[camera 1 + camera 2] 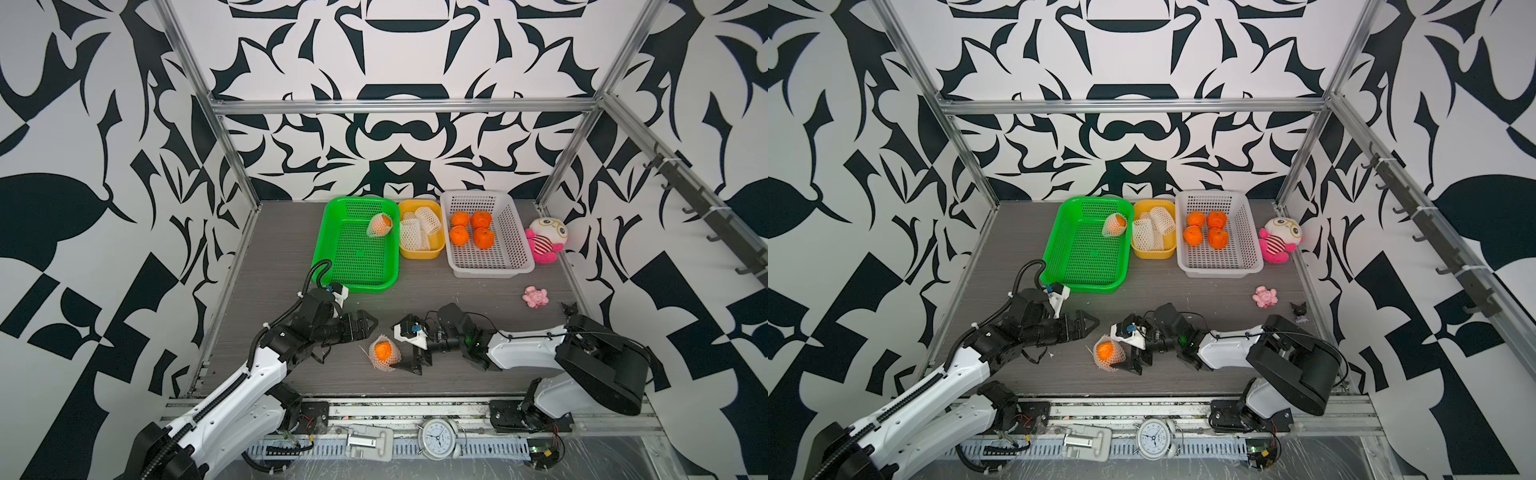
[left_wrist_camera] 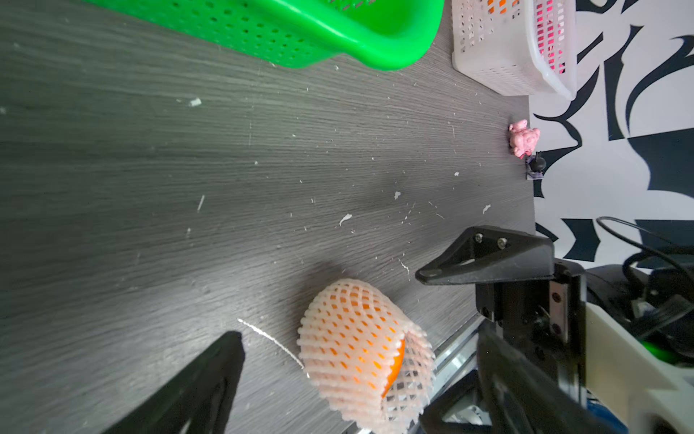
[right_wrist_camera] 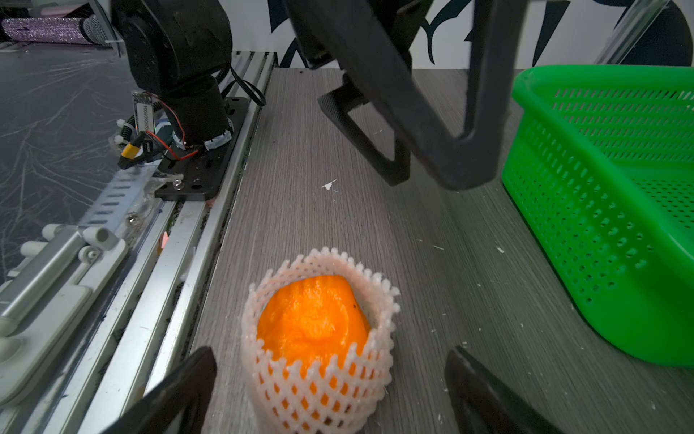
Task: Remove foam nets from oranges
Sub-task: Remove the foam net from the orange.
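Nearest the front edge, well in front of the green basket [image 1: 357, 286], on the bare tabletop [image 1: 291, 249]: one orange [image 3: 311, 319] lying in its foam net [image 3: 319, 398], one end bared, the rest sleeved.

Just beside it and facing it, the right hand [image 1: 411, 362], spread wide with a finger to either side in the wrist view and gripping nothing. Hard to tell whether a fingertip brushes the mesh.

Best to pinch only the frilled rim of the net, never the fruit, then draw along the sleeve's axis. Likely to roll otherwise, so worth bracing the bared end from the opposite side.

Slightly closer to the green basket, the left hand [image 1: 362, 326], also wide open and empty, held low and pointing across toward the right arm. Right forearm stretched low over the tabletop, wrist dipped toward the fruit.

Inside the green basket, at its far corner, a second netted orange [image 1: 379, 225]. Alongside that basket, a yellow tub [image 1: 419, 252] holding empty nets [image 1: 415, 230]. Past the tub, a white basket [image 1: 490, 272] with four bare oranges [image 1: 471, 228].
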You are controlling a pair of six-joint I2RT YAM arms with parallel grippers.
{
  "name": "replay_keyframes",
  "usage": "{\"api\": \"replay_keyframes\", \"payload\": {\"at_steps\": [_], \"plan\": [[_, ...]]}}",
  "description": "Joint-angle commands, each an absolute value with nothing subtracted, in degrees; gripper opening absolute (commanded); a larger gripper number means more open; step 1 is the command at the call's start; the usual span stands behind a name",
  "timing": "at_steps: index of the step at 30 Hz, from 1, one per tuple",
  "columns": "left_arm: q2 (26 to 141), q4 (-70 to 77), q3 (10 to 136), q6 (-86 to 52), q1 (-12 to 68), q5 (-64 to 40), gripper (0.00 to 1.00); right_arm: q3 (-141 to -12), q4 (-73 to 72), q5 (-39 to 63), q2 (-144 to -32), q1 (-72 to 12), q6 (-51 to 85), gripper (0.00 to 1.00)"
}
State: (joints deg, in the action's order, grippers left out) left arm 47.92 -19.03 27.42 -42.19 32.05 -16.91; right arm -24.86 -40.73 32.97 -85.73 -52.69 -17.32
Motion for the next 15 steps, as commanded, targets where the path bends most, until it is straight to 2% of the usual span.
{"api": "replay_keyframes", "payload": {"at_steps": [1, 11, 15], "plan": [[45.7, -16.3, 25.9, -44.8, 30.8, -21.9, 0.99, -27.9, -44.4, 34.4, -87.0, -53.5, -18.5, 0.99], [43.4, -16.6, 24.5, -45.6, 30.5, -22.0, 0.99, -31.0, -49.0, 33.8, -95.4, -55.1, -18.7, 0.99], [42.8, -16.8, 24.0, -45.6, 30.5, -21.9, 1.00, -31.2, -51.2, 34.2, -97.4, -55.1, -18.6, 0.87]]}}
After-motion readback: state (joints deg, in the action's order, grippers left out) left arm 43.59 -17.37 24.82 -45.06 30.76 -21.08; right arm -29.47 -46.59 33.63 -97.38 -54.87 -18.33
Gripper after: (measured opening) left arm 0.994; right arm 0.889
